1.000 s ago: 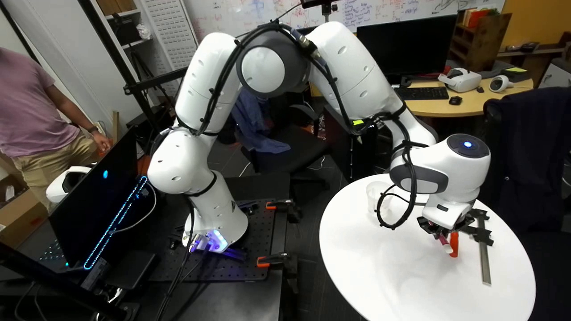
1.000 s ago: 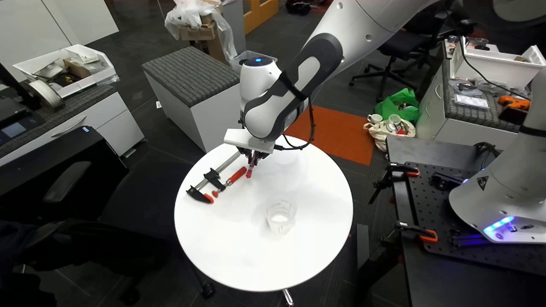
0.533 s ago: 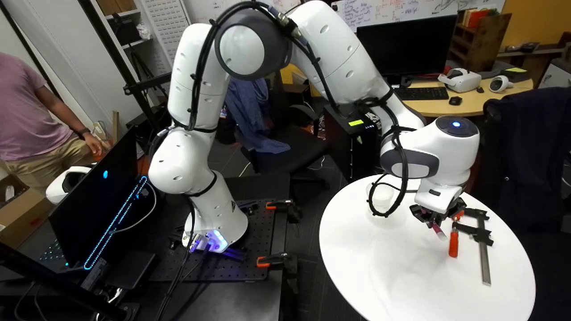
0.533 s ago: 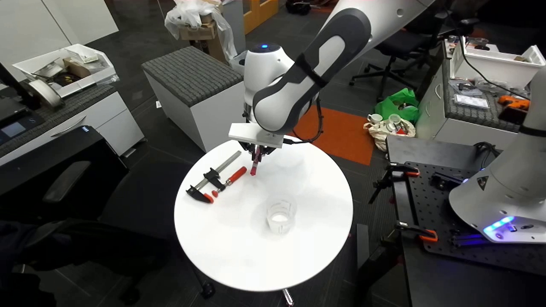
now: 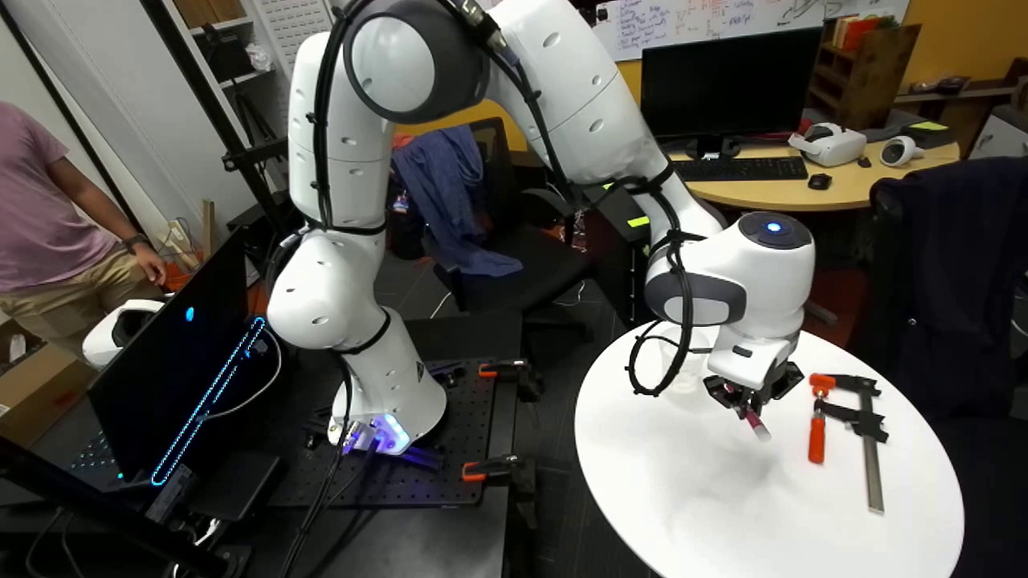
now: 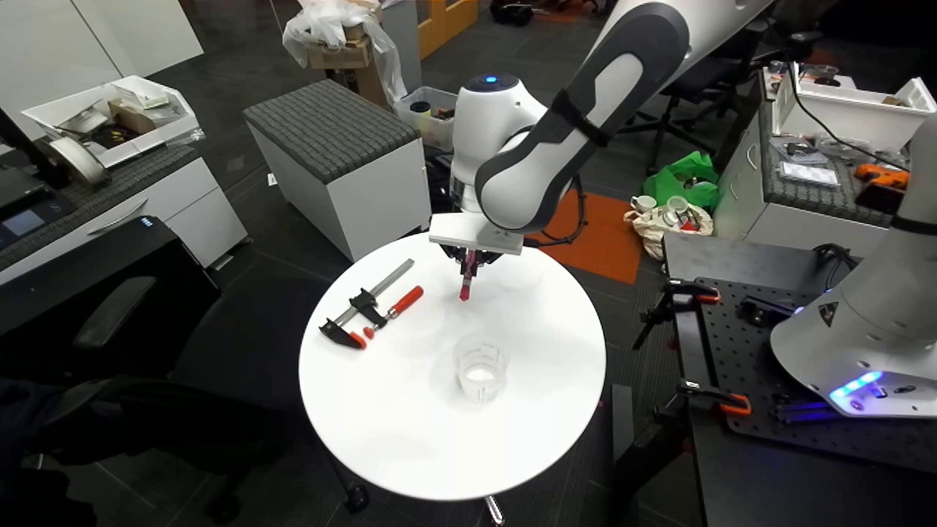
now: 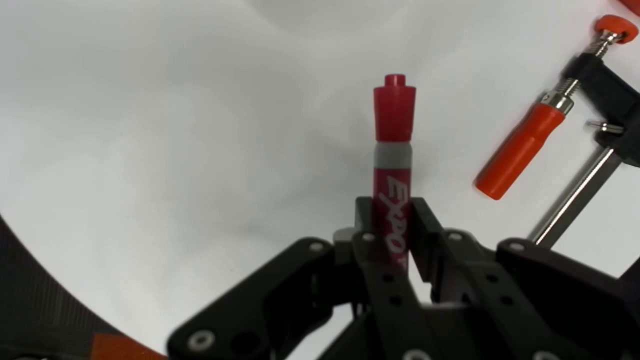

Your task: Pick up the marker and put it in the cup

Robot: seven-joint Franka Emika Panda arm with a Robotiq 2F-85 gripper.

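Observation:
My gripper (image 7: 391, 215) is shut on the red marker (image 7: 394, 117), one finger pad on each side of its labelled barrel. The marker's red cap points away from the fingers; its other end is hidden by them. In both exterior views the gripper (image 6: 471, 262) is above the table, and the marker (image 5: 753, 421) hangs tilted with its free end downward. The clear cup (image 6: 482, 372) stands upright on the table, apart from the gripper. A cable loop partly crosses in front of the cup (image 5: 689, 373) in an exterior view. No clear outline of the cup shows in the wrist view.
A red-and-black bar clamp (image 6: 372, 307) lies on the round white table (image 6: 410, 439), its red handle (image 7: 520, 150) to one side of the marker in the wrist view. The table's curved edge shows at lower left there. Chairs and a desk (image 5: 771, 193) stand beyond.
The gripper has carried the marker away from the clamp's handle, leftward in one exterior view and rightward in another, and somewhat higher. Cup and clamp have stayed put.

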